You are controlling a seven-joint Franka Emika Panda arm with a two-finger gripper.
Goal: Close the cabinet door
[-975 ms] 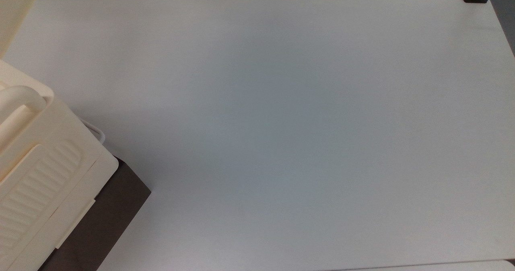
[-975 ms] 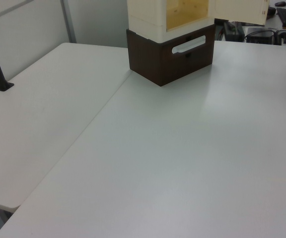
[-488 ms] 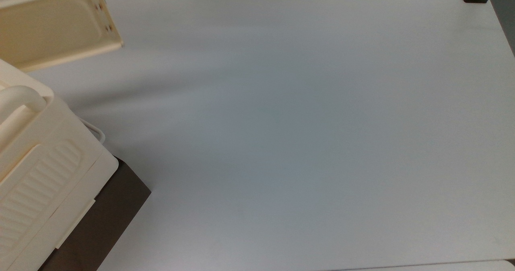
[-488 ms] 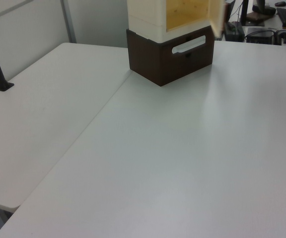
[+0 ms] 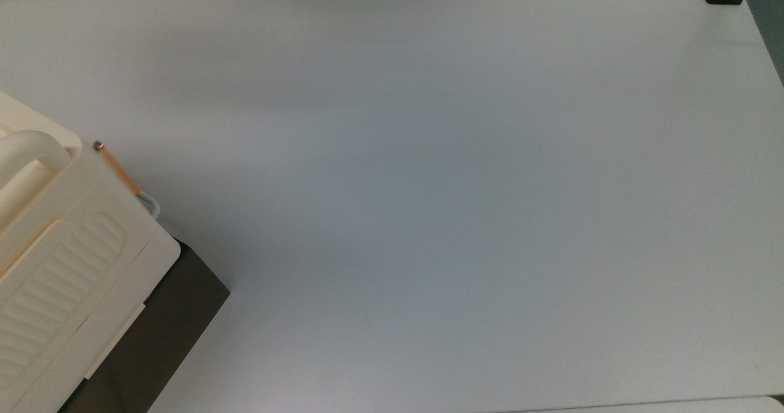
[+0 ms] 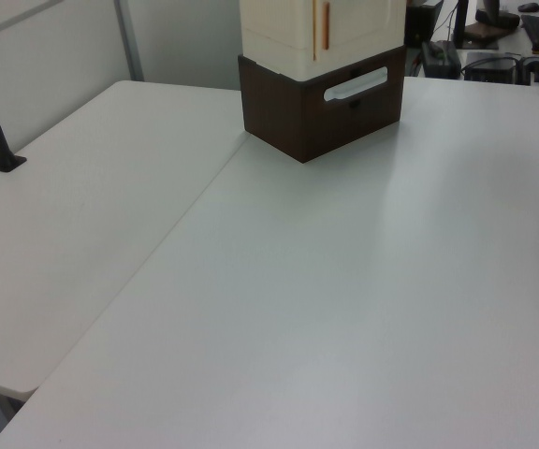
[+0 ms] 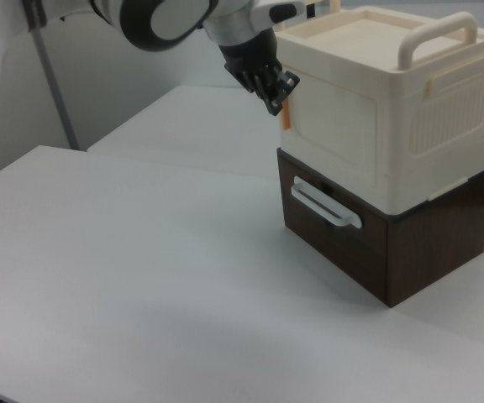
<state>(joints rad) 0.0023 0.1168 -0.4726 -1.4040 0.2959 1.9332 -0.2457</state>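
Against the cabinet [image 7: 385,126] front, the cabinet door [image 7: 336,143] has swung flush, apparently closed; hand [image 7: 276,91] away in front of it, holding nothing.

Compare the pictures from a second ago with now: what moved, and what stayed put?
The cabinet door swung from wide open, through half open, to flat against the cabinet; the left view no longer shows the wooden interior. The hand is out in front of the door, away from its orange handle. The cabinet, its dark brown base and the table stayed put.
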